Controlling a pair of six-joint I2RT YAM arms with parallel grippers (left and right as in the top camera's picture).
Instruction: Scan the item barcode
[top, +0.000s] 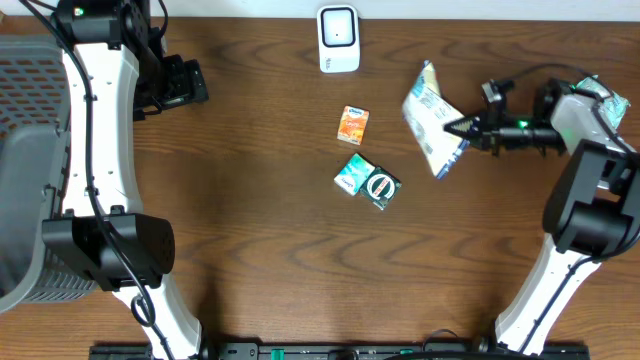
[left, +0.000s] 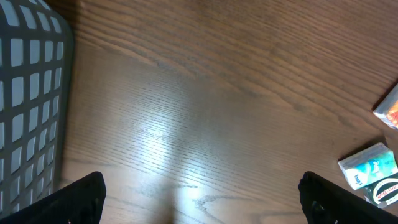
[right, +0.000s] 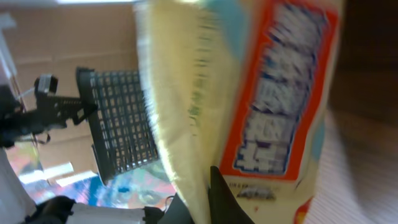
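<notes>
Gripping a bag (top: 430, 115) by its edge with the right claw (top: 462, 128), shut tight, right of the scanner (top: 338, 38). Hovering left of the scanner with the left claw (left: 202, 199) spread wide.

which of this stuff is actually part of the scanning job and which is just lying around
In the job:
- packet, pinched in the right gripper
- white scanner at the far edge of the table

Lying about for now:
- orange box
- teal box
- dark box, touching the teal one
- grey basket
</notes>
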